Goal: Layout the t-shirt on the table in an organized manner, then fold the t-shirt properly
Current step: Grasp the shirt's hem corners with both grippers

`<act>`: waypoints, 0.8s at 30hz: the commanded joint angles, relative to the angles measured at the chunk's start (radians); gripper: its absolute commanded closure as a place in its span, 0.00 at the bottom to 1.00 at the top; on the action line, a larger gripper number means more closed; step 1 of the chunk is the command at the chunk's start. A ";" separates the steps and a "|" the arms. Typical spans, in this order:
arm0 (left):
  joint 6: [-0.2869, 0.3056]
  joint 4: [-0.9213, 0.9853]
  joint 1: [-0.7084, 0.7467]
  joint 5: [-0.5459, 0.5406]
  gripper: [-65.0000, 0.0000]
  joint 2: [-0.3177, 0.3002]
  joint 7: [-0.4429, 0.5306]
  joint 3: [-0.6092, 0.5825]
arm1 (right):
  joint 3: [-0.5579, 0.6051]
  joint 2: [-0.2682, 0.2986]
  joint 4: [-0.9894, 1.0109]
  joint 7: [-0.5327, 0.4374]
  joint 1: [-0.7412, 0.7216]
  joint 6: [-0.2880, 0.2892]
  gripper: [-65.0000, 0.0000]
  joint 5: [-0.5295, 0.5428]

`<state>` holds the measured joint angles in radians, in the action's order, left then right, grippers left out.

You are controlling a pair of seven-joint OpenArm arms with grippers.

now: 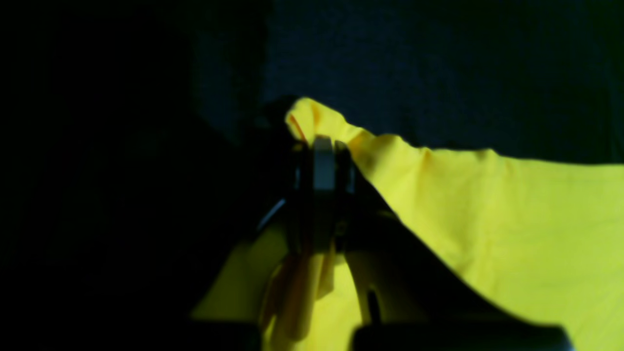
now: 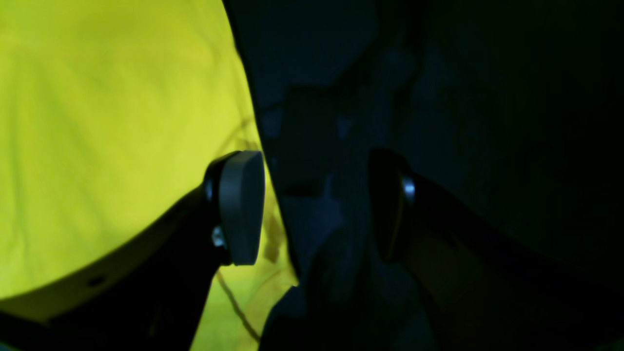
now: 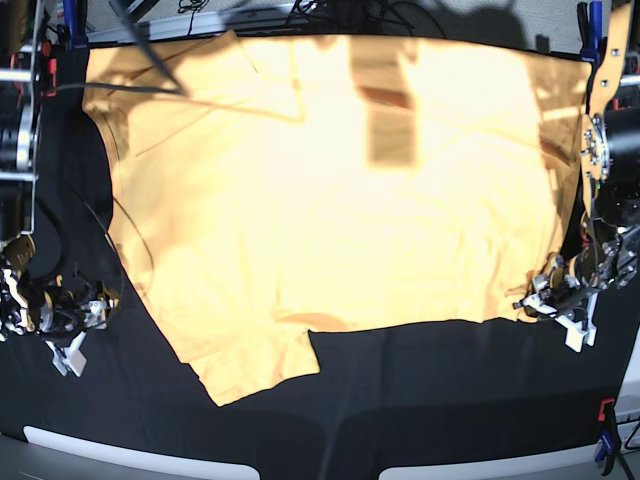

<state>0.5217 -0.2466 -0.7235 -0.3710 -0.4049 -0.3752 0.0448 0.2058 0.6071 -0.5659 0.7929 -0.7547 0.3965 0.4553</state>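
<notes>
Left end effector (image 1: 317,195) grips the t-shirt's (image 1: 536,234) edge.

From my remote station I record the T-shirt (image 3: 340,200) as plain and unprinted, pale yellow-orange in the base view (both wrist views render it a sharper, greener yellow). The cloth of the worktop (image 3: 450,400) is black, tinged dark blue in the wrist views. I note each arm's end effector, left (image 3: 565,300) and right (image 3: 75,320), as black with silvery-grey parts. The clamp (image 3: 606,440) at the right edge of the base view combines red and blue. White curved strips (image 3: 130,452) mark the lower border of my base view.
</notes>
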 commanded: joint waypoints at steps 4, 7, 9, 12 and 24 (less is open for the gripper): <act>0.006 -0.008 -0.024 0.002 1.00 -0.005 -0.013 -0.001 | 0.018 -0.023 0.093 -0.098 -0.093 0.009 0.50 -0.035; 0.006 -0.008 -0.024 0.002 1.00 -0.005 -0.013 -0.001 | 0.018 -0.058 0.125 -0.120 -0.101 0.010 0.50 -0.105; 0.006 -0.008 -0.024 0.002 1.00 -0.005 -0.013 -0.001 | 0.018 -0.080 0.136 -0.134 -0.101 0.011 0.50 -0.141; 0.006 -0.008 -0.024 0.003 1.00 -0.005 -0.014 -0.001 | 0.018 -0.105 0.152 -0.148 -0.101 0.007 0.50 -0.190; 0.006 -0.008 -0.024 0.001 1.00 -0.005 -0.013 -0.001 | 0.018 -0.112 0.169 -0.121 -0.090 0.001 0.50 -0.207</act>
<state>0.5247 -0.2466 -0.7231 -0.3698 -0.4046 -0.3782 0.0448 0.2272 0.4820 -0.3859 0.6800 -0.8082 0.3931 0.2359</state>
